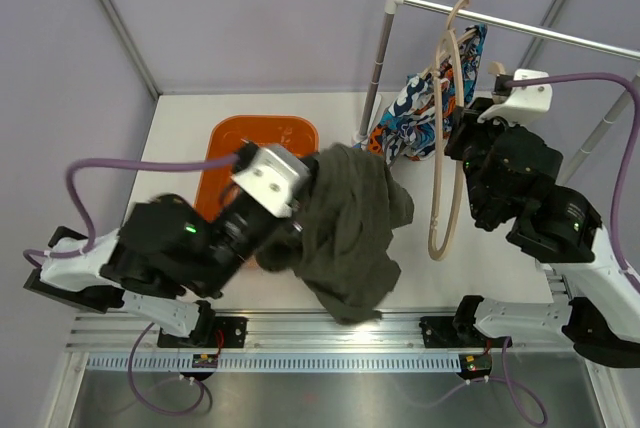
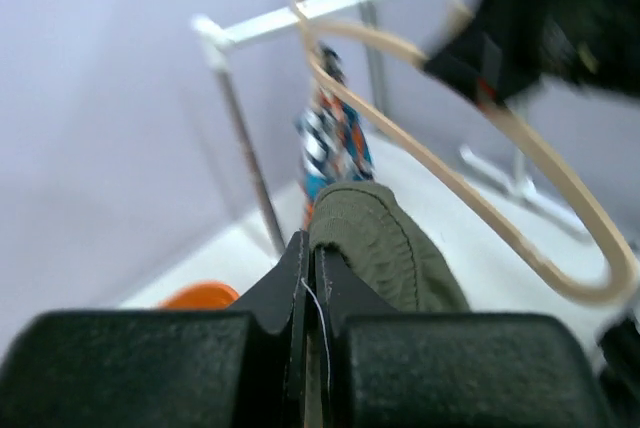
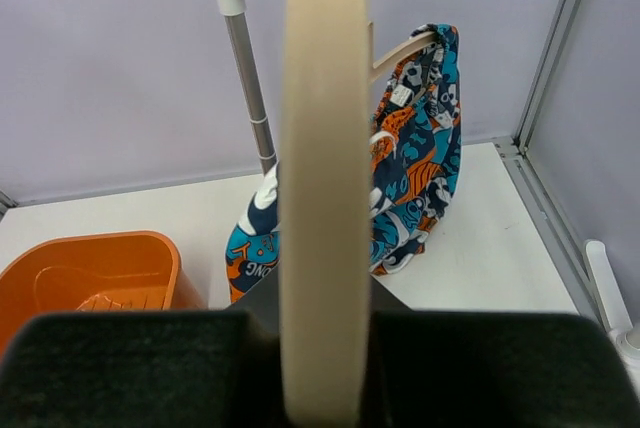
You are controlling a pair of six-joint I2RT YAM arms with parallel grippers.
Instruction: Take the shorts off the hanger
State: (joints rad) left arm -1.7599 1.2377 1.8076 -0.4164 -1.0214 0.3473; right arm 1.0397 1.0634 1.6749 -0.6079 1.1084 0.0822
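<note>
The dark olive-green shorts [image 1: 350,228] hang bunched from my left gripper [image 1: 305,188], above the table and clear of the hanger. In the left wrist view my left gripper [image 2: 312,253] is shut on their waistband [image 2: 385,248]. My right gripper [image 1: 455,138] is shut on the empty beige wooden hanger [image 1: 445,158], which hangs from the rail. In the right wrist view the hanger [image 3: 322,148] runs upright between my right gripper's [image 3: 322,298] jaws. The printed blue, orange and white shorts [image 1: 420,113] hang on a second hanger behind it and also show in the right wrist view [image 3: 410,188].
An orange basket [image 1: 225,148] sits on the table at the back left, partly under my left arm. The metal clothes rail [image 1: 520,28] crosses the back right, with its post [image 1: 375,78] beside the printed shorts. Grey walls close in the table.
</note>
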